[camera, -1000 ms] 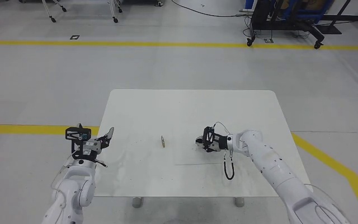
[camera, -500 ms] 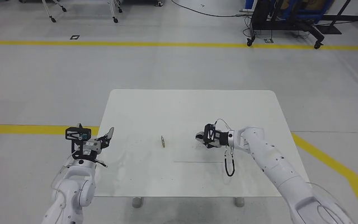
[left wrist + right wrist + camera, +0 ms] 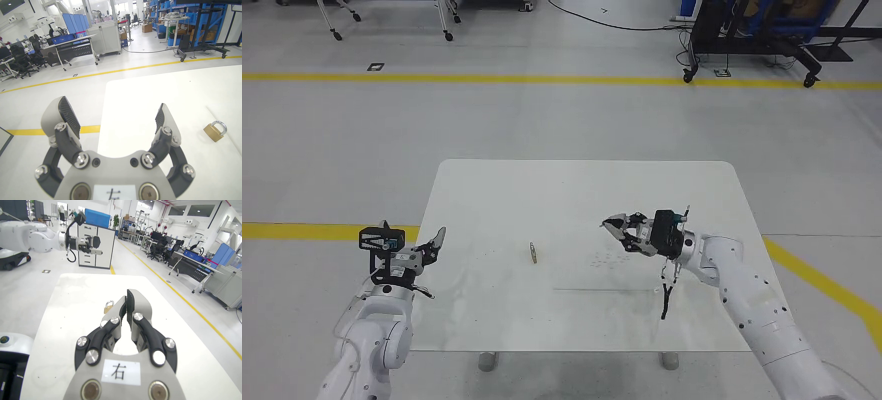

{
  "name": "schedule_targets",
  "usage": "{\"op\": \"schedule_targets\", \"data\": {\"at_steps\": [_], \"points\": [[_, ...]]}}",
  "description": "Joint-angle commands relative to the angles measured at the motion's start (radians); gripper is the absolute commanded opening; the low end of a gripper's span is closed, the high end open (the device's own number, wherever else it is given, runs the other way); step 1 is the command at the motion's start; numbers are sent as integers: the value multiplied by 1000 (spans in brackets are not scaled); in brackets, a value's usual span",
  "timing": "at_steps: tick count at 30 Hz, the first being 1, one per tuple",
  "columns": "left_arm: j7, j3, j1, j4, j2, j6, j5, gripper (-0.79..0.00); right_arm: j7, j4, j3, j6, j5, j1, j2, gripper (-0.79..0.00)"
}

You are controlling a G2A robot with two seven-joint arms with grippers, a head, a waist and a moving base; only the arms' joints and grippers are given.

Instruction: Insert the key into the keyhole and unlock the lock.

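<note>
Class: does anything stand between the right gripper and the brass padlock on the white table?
Nothing visible does. Bare white table separates the right gripper from the brass padlock; the left gripper sits beyond it, at the table's edge.

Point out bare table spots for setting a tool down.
Free: the far half of the table beyond the padlock, and the strip along the robot-side edge. Tighter: the band between left gripper, padlock and right gripper.
</note>
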Motion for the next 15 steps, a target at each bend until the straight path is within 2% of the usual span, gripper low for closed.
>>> {"op": "schedule_targets", "data": {"at_steps": [1, 11, 13, 15], "points": [[0, 0, 0, 0, 0, 0, 0, 0, 2, 2, -2, 0, -3, 3, 0, -785], [7, 1, -4, -4, -1, -2, -22, 0, 8, 6, -3, 9, 7, -4, -1, -785], [34, 6, -22, -4, -8, -12, -133, 0, -7, 18, -7, 30, 82, -22, -7, -785], [43, 29, -46, 2, -20, -48, -325, 0, -47, 35, -14, 30, 159, -32, -14, -785]]}}
